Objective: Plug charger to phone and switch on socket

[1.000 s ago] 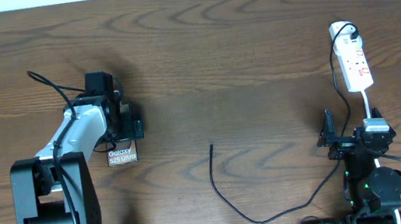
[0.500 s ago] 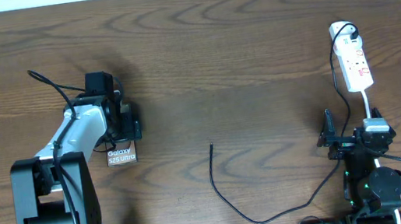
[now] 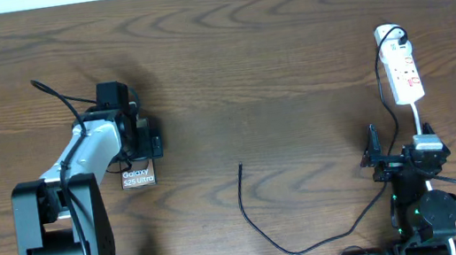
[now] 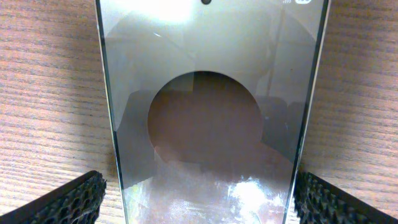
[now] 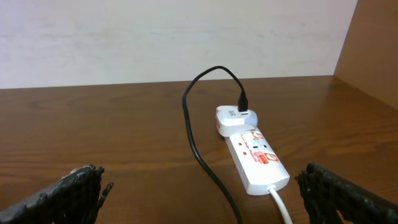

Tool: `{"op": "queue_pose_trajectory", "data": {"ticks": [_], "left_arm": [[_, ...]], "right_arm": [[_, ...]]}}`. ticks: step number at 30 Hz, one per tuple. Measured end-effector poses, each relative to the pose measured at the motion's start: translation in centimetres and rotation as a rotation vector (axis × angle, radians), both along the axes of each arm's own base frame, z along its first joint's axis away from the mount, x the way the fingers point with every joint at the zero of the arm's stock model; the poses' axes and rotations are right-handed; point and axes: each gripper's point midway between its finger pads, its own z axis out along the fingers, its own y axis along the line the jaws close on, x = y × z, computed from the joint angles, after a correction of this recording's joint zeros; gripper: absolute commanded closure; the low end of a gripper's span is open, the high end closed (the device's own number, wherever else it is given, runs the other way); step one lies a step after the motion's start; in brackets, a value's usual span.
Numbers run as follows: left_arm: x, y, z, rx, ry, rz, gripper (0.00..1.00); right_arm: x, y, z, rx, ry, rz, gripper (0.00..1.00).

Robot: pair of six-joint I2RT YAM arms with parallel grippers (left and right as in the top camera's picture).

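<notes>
Brown wood worktop (image 3: 290, 56). Phone (image 4: 211, 112) lies flat at left. Left end effector (image 4: 199, 202) open wide, one finger each side of phone. Charger (image 3: 255, 222) loose, middle near. Socket (image 3: 404, 74) far right. Right end effector (image 5: 205, 199) open, empty. Step looks like: grab phone. Next: close softly on its edges.

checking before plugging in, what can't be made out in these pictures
phone: in the overhead view the left gripper covers all but its lettered end. In the left wrist view both ends are cut off by the frame, so no port shows.
charger: its tip is too small in the overhead view to tell the connector.
socket: too small in the overhead view, and the right wrist view does not show whether it is switched on.
</notes>
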Motion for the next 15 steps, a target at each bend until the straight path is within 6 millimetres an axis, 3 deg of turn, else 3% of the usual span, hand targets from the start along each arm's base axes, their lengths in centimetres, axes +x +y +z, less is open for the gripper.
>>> {"op": "queue_pose_trajectory", "data": {"ticks": [15], "left_arm": [[-0.22,-0.34,-0.17,-0.027,-0.003,0.002,0.03]], "right_arm": [[0.00,0.00,0.00,0.000,0.000,0.000,0.01]]}}
